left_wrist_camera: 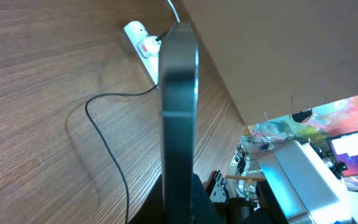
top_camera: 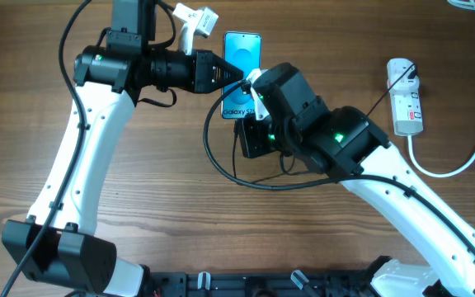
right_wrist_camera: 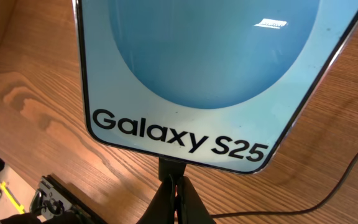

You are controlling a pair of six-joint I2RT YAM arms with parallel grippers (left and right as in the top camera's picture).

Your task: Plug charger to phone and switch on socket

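The phone (top_camera: 242, 56) has a cyan screen with "Galaxy S25" text and is held above the table. My left gripper (top_camera: 236, 82) is shut on its side; in the left wrist view the phone (left_wrist_camera: 179, 93) stands edge-on between the fingers (left_wrist_camera: 180, 208). My right gripper (right_wrist_camera: 178, 190) is shut on the charger's black connector tip (right_wrist_camera: 171, 167), which sits against the phone's bottom edge (right_wrist_camera: 179, 134). The thin black charger cable (top_camera: 221, 161) loops over the table to a black plug (top_camera: 411, 76) in the white socket (top_camera: 406, 103). The socket also shows in the left wrist view (left_wrist_camera: 142, 45).
The socket's thicker white cord (top_camera: 468, 157) curves along the right table edge. The right arm (top_camera: 336, 136) lies across the table's middle and the left arm (top_camera: 97, 124) crosses the left side. A brown wall (left_wrist_camera: 278, 50) stands beyond the table.
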